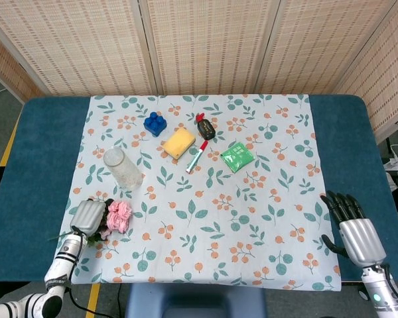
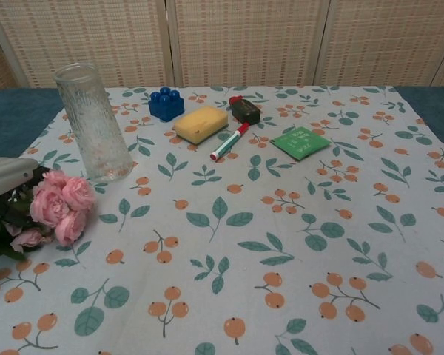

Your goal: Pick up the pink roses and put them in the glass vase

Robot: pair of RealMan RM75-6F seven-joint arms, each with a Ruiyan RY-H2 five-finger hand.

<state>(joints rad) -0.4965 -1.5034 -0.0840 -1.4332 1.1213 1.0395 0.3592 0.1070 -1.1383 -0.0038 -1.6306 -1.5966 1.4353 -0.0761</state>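
Observation:
The pink roses point(image 1: 119, 216) point(image 2: 58, 206) are at the front left of the floral cloth, blossoms pointing right, green leaves trailing toward the table's near edge. My left hand point(image 1: 87, 217) point(image 2: 7, 175) sits right against their left side, fingers curled around the stems; the grip itself is hidden under the hand. The glass vase point(image 1: 123, 168) point(image 2: 93, 122) stands upright and holds nothing, just beyond the roses. My right hand point(image 1: 355, 232) hovers at the front right over the blue table edge, fingers spread, holding nothing; it shows in the head view only.
Beyond the vase lie a blue toy block point(image 1: 155, 123), a yellow sponge point(image 1: 179, 142), a red-and-white marker point(image 1: 197, 156), a black object point(image 1: 205, 128) and a green packet point(image 1: 237, 157). The blue table point(image 1: 43, 159) borders the floral cloth point(image 1: 252, 218).

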